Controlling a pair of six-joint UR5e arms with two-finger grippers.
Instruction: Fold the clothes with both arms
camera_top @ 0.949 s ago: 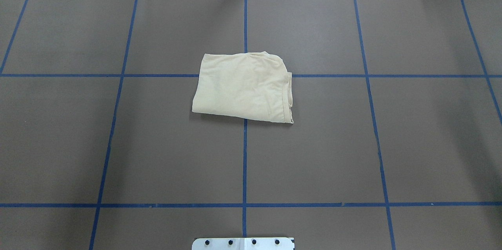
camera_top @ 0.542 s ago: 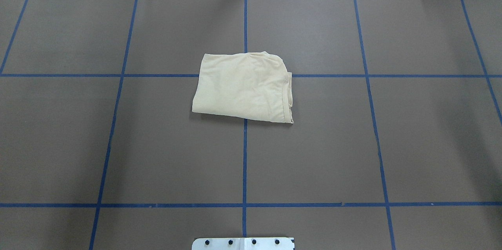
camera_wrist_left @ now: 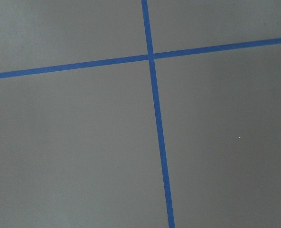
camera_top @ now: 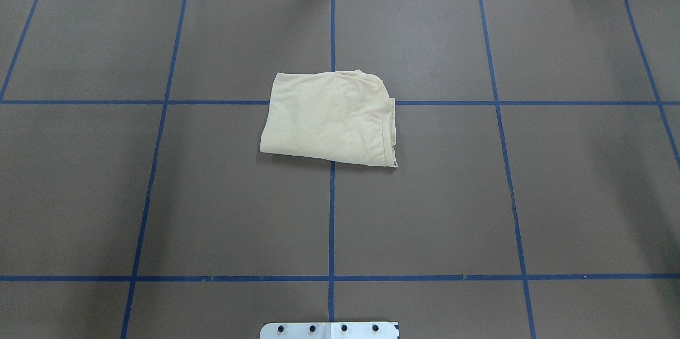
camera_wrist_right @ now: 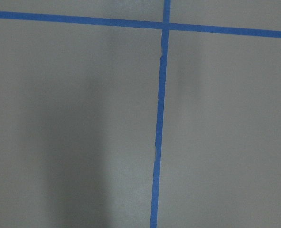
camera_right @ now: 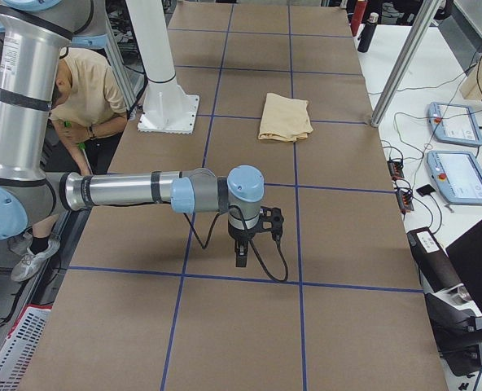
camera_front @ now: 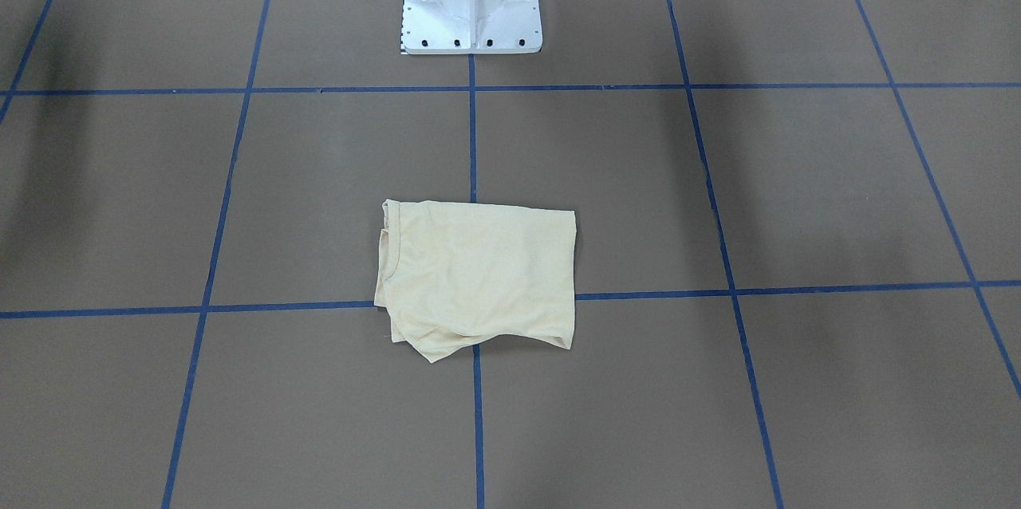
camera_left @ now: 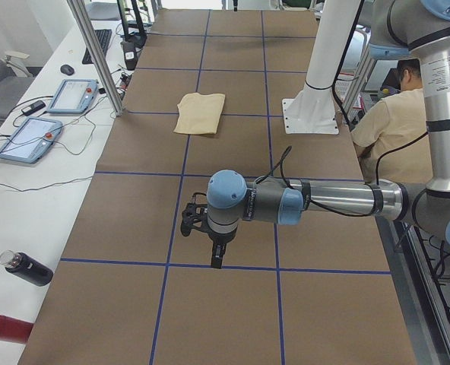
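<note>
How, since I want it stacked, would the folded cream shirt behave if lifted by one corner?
Probably floppy: the shirt lies in soft layers with wrinkled, uneven edges, so a corner lift would likely unfold it. It looks thin and flat, so likely light. Pushed across the matte table cover, it may bunch rather than slide.

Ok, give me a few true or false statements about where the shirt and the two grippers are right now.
1. The shirt lies folded on the table. True.
2. The left gripper grips the shirt. False: it hangs over bare table, apart from the shirt.
3. The shirt covers a crossing of blue tape lines. True.
4. A navy print shows on top. False: only plain cream fabric shows.
5. The right gripper hangs clear of the shirt. True.
</note>
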